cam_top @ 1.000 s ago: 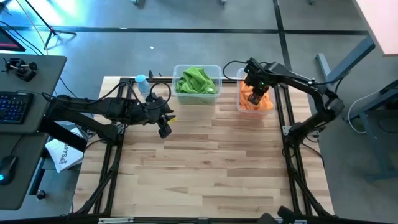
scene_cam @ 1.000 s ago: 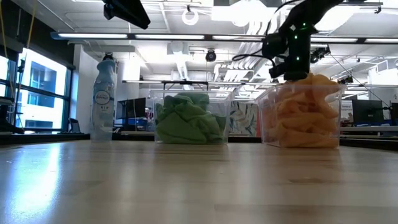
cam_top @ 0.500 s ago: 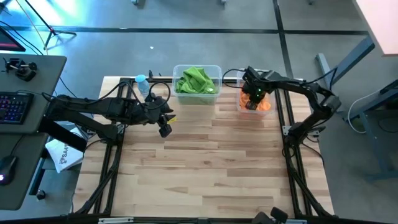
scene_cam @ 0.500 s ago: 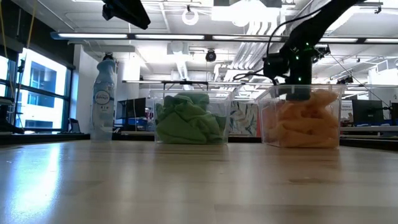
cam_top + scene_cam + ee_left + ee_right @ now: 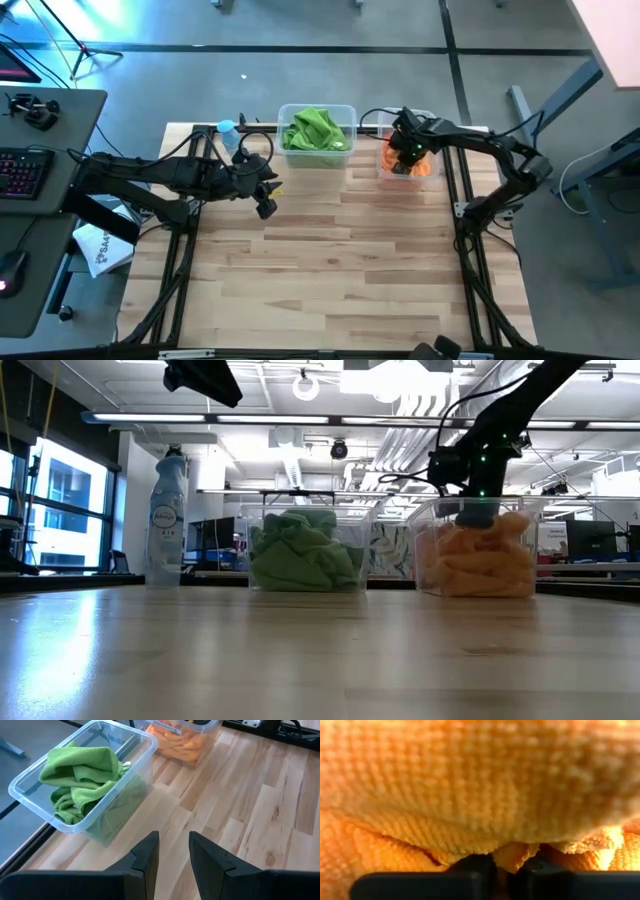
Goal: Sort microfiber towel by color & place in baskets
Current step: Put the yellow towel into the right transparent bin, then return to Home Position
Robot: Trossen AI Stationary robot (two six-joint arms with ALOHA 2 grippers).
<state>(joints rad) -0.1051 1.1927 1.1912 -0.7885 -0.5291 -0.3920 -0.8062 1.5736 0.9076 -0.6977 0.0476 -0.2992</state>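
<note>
Two clear baskets stand at the table's far edge. The wider one (image 5: 349,112) holds green towels (image 5: 315,130); the narrower one (image 5: 383,172) holds orange towels (image 5: 478,560). My right gripper (image 5: 405,155) points down into the narrower basket, sunk into the orange pile and shut on a bit of orange towel (image 5: 512,856). Cloth fills the whole right wrist view. My left gripper (image 5: 174,842) hangs open above the table, near and left of the green basket, with nothing between its fingers. My right gripper comes from above, pointing down into the basket. A small fold of orange towel (image 5: 514,854) sits in the narrow gap between its two fingers (image 5: 470,870). One layer or several, I cannot tell. The towel lies on the pile inside the basket, pressed below the rim (image 5: 440,505).
A clear bottle with a blue cap (image 5: 228,135) stands at the far left of the table, left of the green basket. Bare wooden tabletop (image 5: 340,270) stretches from the baskets to the near edge. Black frame rails (image 5: 470,260) run along both sides.
My right gripper has gone down into the narrower basket with the orange towel. The orange pile, heaped above the rim a second ago, now lies pressed down inside the basket.
</note>
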